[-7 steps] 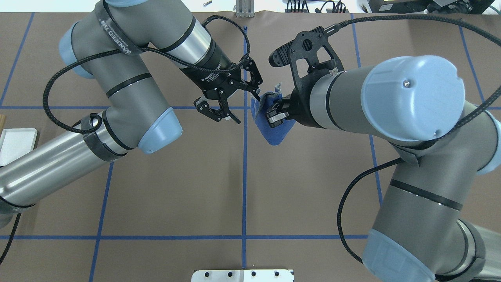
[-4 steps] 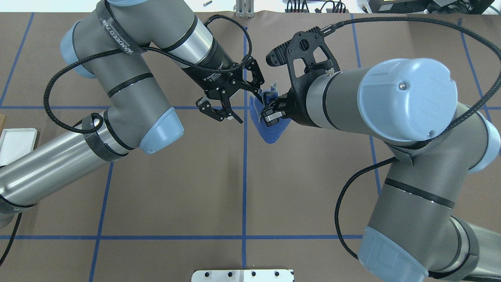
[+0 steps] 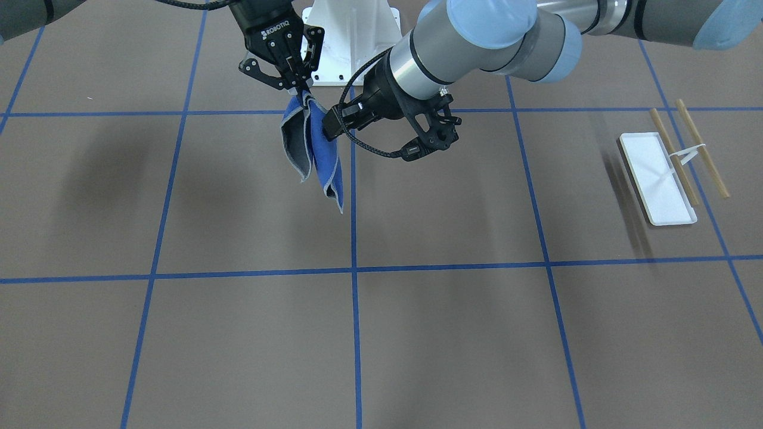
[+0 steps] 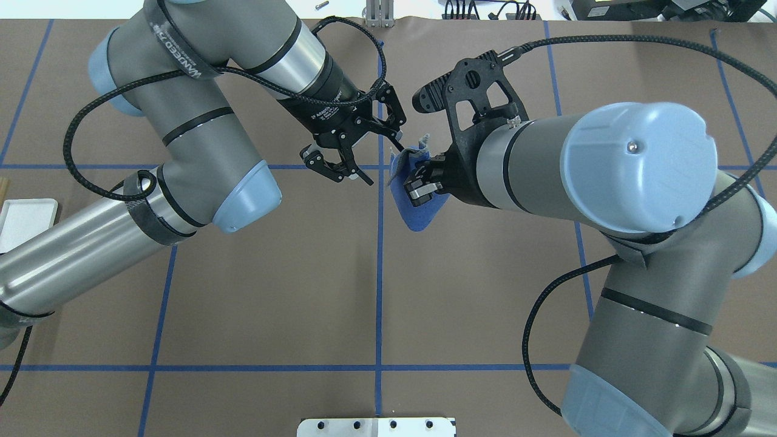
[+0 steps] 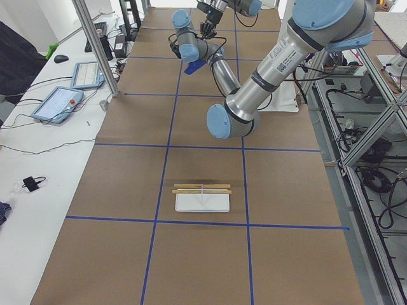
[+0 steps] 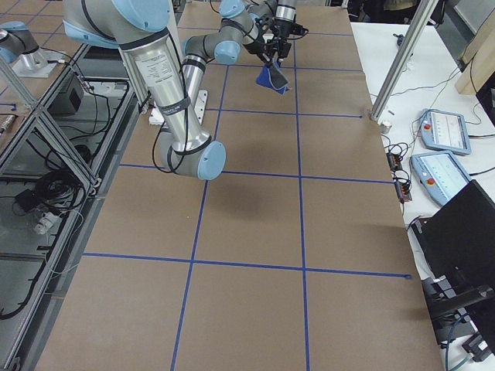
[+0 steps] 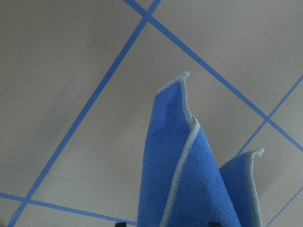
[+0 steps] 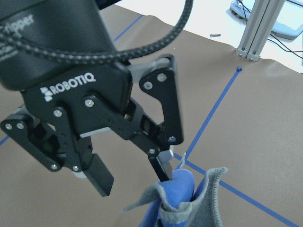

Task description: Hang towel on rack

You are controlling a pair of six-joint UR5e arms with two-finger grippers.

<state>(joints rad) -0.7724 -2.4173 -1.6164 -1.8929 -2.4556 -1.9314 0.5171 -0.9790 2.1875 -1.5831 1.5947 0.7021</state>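
- On my overhead feed the right arm's fingers are clamped together on the towel, pinching a bunched fold at its top.
- The towel hangs from that pinch in the air over the middle of the tabletop. It is folded on itself, and the front camera shows the blue face on one side and the greyish underside on the other.
- The left arm's fingers are spread wide apart with nothing between them.
- One left fingertip sits just beside the towel's top fold — from the right wrist camera I cannot tell whether it touches — and the other fingertip is off to the side of the cloth.
- The left wrist camera shows blue cloth and its pale stitched edging. Two pointed corners rise in the frame, with the tabletop and its blue tape lines behind them.
- The rack stands near the tabletop's end on the robot's left, well apart from the towel. Its white base lies flat, and two wooden rods run parallel above it on a thin white upright.
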